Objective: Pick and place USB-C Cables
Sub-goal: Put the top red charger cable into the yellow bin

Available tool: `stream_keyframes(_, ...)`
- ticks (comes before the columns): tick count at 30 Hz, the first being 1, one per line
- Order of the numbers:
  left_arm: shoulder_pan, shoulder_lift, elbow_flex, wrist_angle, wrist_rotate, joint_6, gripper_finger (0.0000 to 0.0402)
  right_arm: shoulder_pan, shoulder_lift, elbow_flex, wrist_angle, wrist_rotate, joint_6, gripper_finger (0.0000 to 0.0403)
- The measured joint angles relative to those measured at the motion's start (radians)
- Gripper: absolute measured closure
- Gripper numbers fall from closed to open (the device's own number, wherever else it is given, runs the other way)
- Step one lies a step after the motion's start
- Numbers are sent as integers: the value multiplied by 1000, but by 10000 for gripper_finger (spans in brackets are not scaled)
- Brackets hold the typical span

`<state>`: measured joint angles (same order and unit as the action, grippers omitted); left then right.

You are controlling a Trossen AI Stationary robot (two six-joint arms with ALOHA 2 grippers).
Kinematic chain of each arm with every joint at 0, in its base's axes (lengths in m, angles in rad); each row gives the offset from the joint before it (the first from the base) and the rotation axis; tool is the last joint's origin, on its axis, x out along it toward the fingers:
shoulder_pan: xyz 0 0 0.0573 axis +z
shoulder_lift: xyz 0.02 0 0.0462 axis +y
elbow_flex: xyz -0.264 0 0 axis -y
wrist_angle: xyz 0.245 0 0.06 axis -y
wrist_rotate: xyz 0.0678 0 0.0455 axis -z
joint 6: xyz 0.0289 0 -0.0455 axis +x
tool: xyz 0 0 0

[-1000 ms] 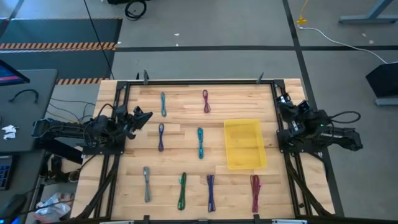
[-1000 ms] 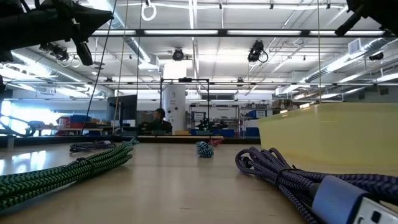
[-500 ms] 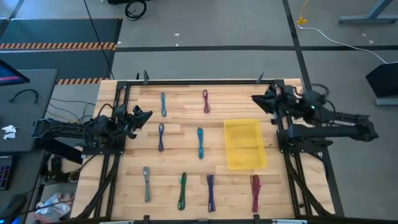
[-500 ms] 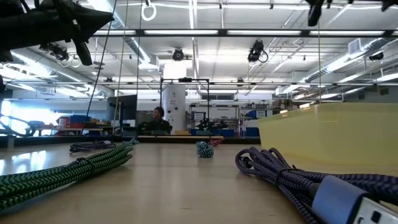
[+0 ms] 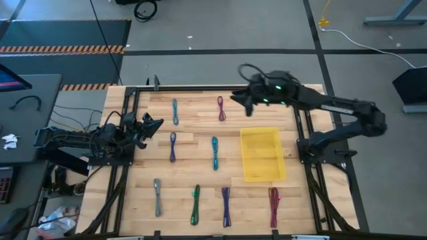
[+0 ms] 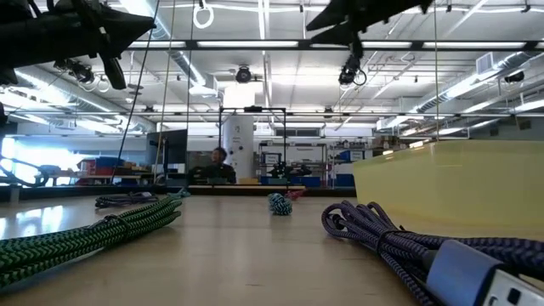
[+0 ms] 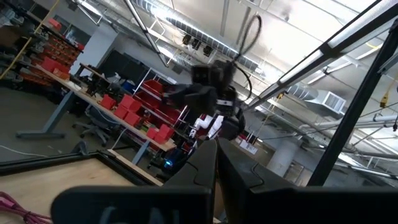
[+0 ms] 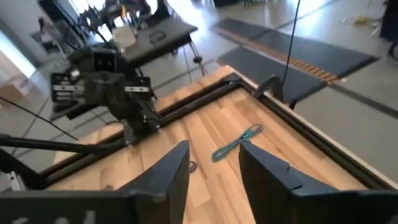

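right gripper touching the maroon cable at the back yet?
Apart. The high view shows the right gripper beside the maroon cable, bare wood between them. The low view shows that arm high above the table.

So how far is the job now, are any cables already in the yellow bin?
Nothing looks done yet: the yellow bin shows no cable inside, and eight USB-C cables lie spread on the table. In hand: the right end effector, fingers apart and empty, is above the back of the table near the maroon cable. The left end effector waits shut at the left edge. All picking is left.
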<state>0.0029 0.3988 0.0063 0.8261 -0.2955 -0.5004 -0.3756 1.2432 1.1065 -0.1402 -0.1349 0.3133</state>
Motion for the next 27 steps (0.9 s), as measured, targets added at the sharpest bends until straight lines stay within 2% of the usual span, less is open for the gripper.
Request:
stream_keyframes(3,0,0,0,-2,0,0,381,-35,116,95,-55,-71,-1,238)
stream_keyframes(10,0,0,0,-16,0,-1,381,-65,347,338,-332,-75,-53,221)
stream_keyframes(18,0,0,0,-50,0,-2,381,-84,562,596,-657,48,-89,221)
stream_keyframes(27,0,0,0,-55,0,-3,381,-98,761,687,-811,63,-61,221)
